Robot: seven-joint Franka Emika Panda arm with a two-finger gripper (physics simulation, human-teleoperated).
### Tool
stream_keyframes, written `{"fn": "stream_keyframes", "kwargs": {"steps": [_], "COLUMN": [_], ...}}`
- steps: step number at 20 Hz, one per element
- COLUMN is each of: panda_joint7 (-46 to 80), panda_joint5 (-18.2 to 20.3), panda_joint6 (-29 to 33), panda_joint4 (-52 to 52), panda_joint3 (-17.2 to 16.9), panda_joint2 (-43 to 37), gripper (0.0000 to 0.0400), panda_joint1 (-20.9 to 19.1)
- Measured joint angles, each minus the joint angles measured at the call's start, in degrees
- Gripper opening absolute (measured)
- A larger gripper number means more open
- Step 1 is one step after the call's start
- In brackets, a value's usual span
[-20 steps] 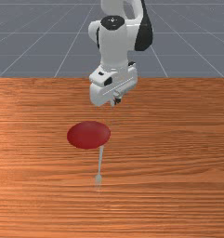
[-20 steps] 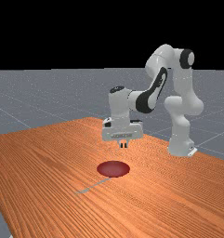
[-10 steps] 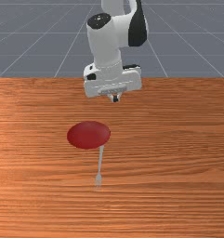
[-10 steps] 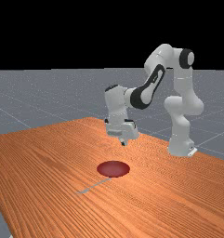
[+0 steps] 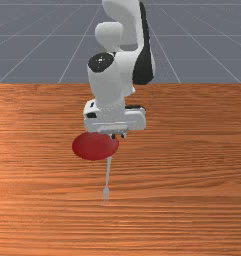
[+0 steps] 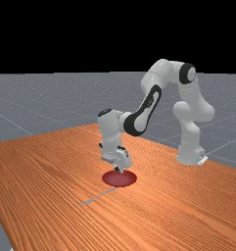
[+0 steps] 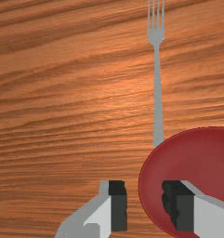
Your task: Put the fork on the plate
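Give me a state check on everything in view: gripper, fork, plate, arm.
Gripper: open, holding nothing, at the plate's rim as the wrist view shows it.
Fork: lying on the table, tines pointing away from the plate, handle end right by its rim; touching or not, I can't tell.
Plate: resting on the table, fork not yet on it.
Arm: bent, reaching out over the table.
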Motion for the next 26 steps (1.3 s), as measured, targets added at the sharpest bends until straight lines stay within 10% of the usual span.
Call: {"fn": "stream_keyframes", "kwargs": {"steps": [4, 6, 10, 13, 21, 26], "panda_joint7": [0.4, 0.9, 3.1, 4.9, 6.4, 6.0], "panda_joint5": [-0.2, -1.1, -2.5, -4.1, -3.7, -3.0], "panda_joint6": [1.1, 0.4, 0.8, -2.6, -0.4, 4.0], "panda_joint4": [11.4, 19.0, 25.8, 32.9, 32.7, 25.6], "panda_joint3": [-0.4, -0.6, -1.7, -2.9, -4.0, -3.9], "panda_joint2": [11.5, 18.1, 25.5, 29.6, 29.7, 26.2], "gripper": [0.0017, 0.0259, 0.0381, 0.0357, 0.0116, 0.0095], "panda_joint1": [-1.5, -1.7, -1.1, -0.4, 0.6, 0.9]}}
